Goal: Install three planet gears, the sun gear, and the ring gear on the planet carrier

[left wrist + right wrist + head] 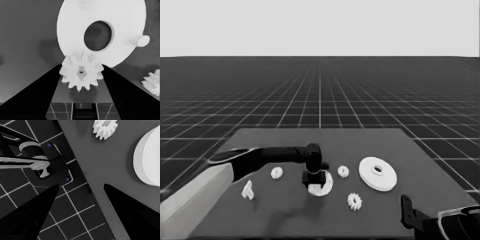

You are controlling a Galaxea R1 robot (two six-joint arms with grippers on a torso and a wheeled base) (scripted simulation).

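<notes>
Head view first: the left arm reaches in from the left edge across the dark table (285,210), and its left gripper (313,181) hangs straight down over the smaller round part (325,186), a flat white disc with a dark centre hole, which lies near the middle of the table and is partly hidden behind the fingers. From the left wrist view, the two black fingers are closed onto a small white toothed gear (81,72), which sits between them just at the near rim of that disc; a short white peg (137,40) stands out of the disc beside its hole. Whether the held gear touches the disc I cannot tell.

Three more small white toothed gears lie loose on the table: one (277,173) left of the gripper, one (343,171) just right of it, and one (354,201) nearer the front. Right of these lies the larger round part (378,173), a thick white disc with a raised hub and hole, apart from the smaller one. A thin white piece (247,190) lies toward the table's left side.

At the lower right corner waits the right arm; its right gripper (81,192) has its fingers spread wide apart with nothing between them, over the table's corner.
</notes>
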